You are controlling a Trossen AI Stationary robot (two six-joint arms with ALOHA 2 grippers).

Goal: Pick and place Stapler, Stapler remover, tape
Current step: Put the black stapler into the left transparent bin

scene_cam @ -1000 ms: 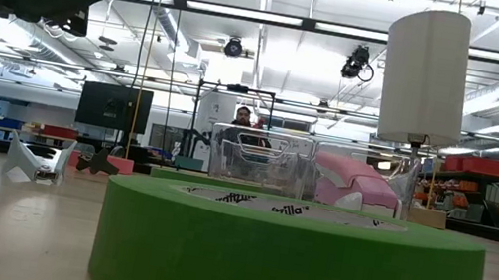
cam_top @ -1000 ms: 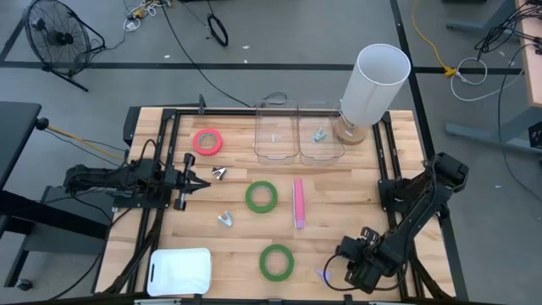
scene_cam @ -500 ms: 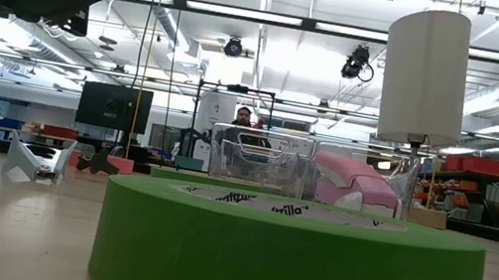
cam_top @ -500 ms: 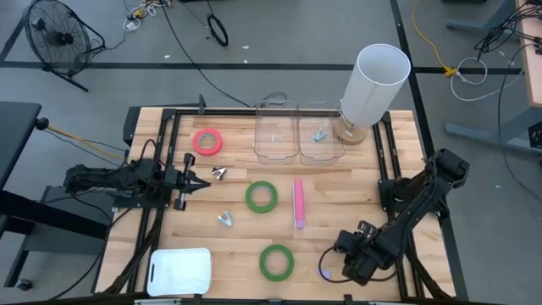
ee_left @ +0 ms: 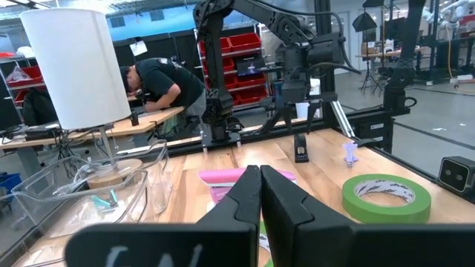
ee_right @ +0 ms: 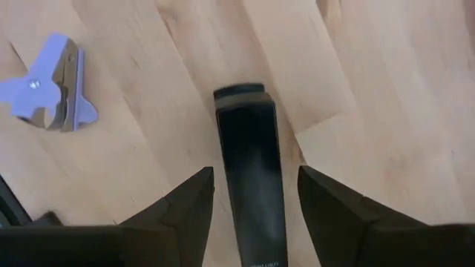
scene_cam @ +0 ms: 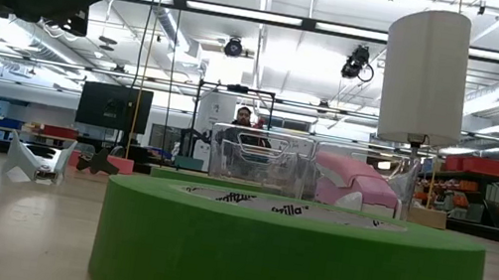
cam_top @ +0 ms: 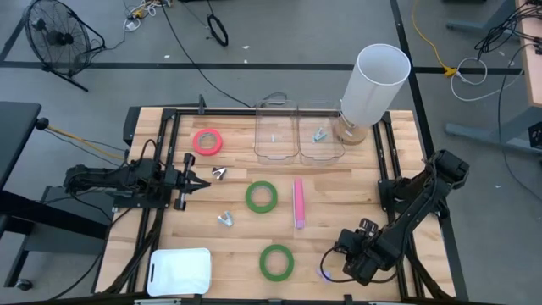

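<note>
A black stapler lies on the table at the near right and also shows in the left wrist view. My right gripper hangs over it, open, one finger on either side of it with a gap to each. A purple staple remover lies beside it. A pink stapler, two green tape rolls and a pink-red tape roll lie flat on the table. My left gripper is shut and empty at the left, next to a grey staple remover.
Two clear bins stand at the far edge, the right one holding a staple remover. A tall white cylinder stands beside them. Another staple remover and a white board lie at the near left.
My right gripper has moved a little toward the table's far edge, over the black stapler near the purple staple remover.
</note>
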